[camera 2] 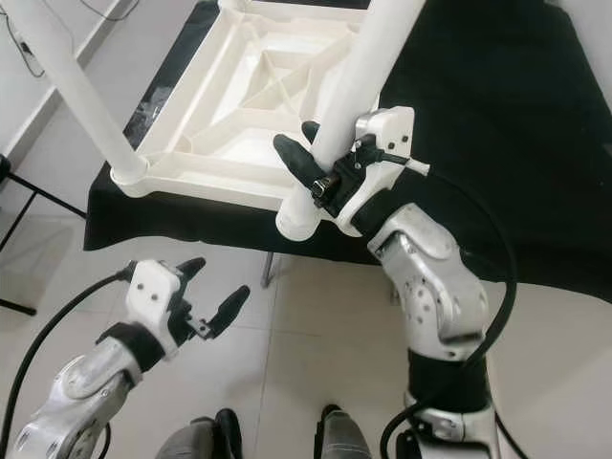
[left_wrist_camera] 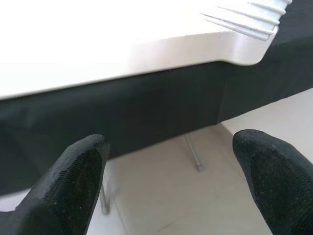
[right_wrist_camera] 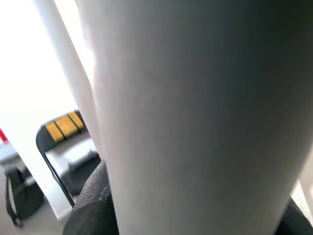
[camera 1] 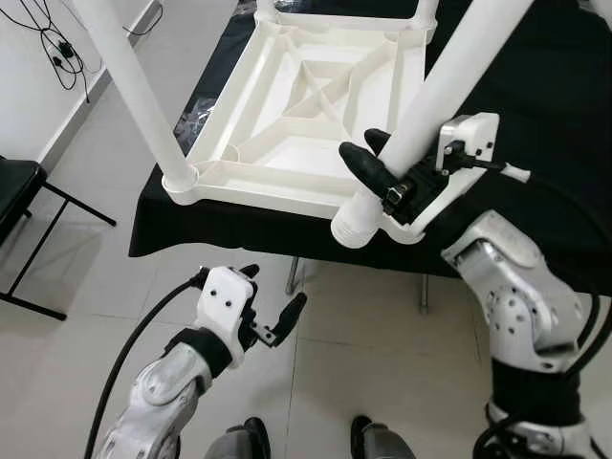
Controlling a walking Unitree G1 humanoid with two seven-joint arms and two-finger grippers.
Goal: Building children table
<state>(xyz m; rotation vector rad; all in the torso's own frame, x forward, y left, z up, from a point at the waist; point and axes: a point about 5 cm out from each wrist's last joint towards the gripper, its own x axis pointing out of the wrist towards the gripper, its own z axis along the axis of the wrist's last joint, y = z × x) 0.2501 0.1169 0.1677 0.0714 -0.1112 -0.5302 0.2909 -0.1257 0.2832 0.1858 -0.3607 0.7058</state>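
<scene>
Left gripper (camera 1: pixel 277 301) over the tiled floor (camera 1: pixel 363 335), in front of the table edge, fingers spread apart, holding nothing. Right gripper (camera 1: pixel 375 158) clamped around the white table leg (camera 1: pixel 449 76) just above its ribbed end, which is held close to the near corner socket of the upside-down white tabletop (camera 1: pixel 306 105). Tabletop lies on a black-draped work table (camera 1: pixel 535 124). Second leg (camera 1: pixel 134 86) stands tilted in the left corner socket. Black folding chair (camera 1: pixel 19 191) far left.

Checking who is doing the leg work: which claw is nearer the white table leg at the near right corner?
Right. The right claw is shut on the white table leg just above its ribbed end. The left claw, open, hangs lower, over the floor in front of the black-covered table.
</scene>
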